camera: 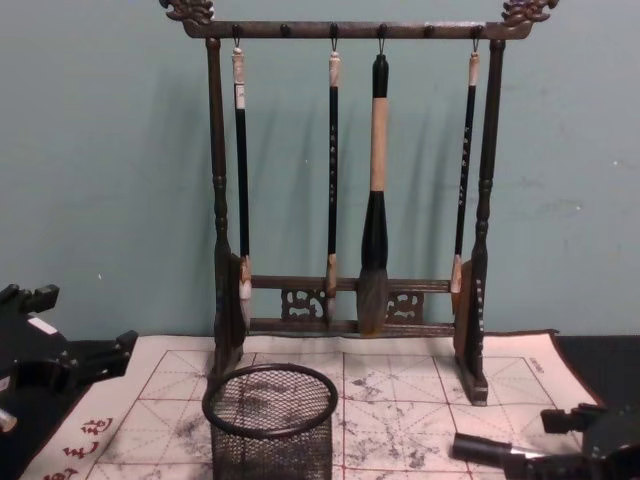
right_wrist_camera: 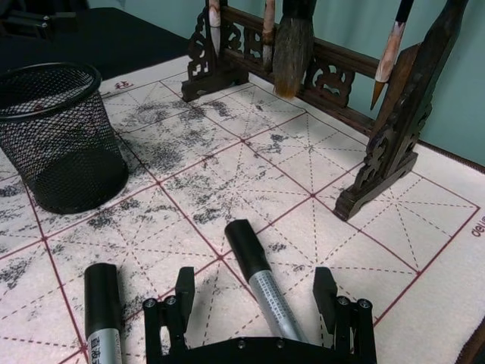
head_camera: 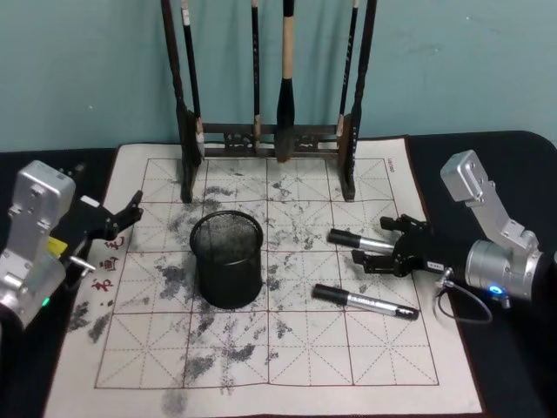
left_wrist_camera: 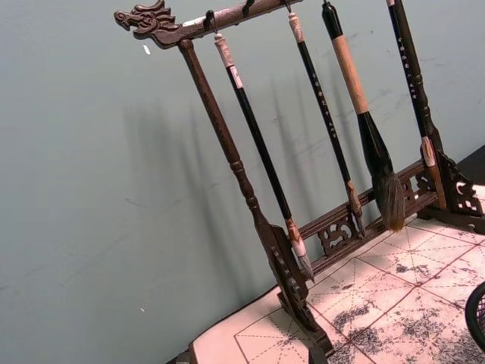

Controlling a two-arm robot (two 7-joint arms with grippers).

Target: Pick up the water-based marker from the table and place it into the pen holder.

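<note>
Near desk's [head_camera: 513,157] right edge, straddling water-based marker [head_camera: 348,237] with right hand [head_camera: 376,241] spread wide, barrel running between fingers [right_wrist_camera: 326,292], cap toward pen holder [head_camera: 228,261]; left hand [head_camera: 132,218] idle opposite.

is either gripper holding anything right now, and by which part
Nothing is held. The right gripper straddles the water-based marker at its barrel, jaws open; the left gripper is empty.

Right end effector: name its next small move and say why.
Probably close on the water-based marker. The right end effector is open low over the mat, one finger on each side of the marker's silver barrel, so a grasp looks lined up. The left end effector sits at the mat's left edge.
</note>
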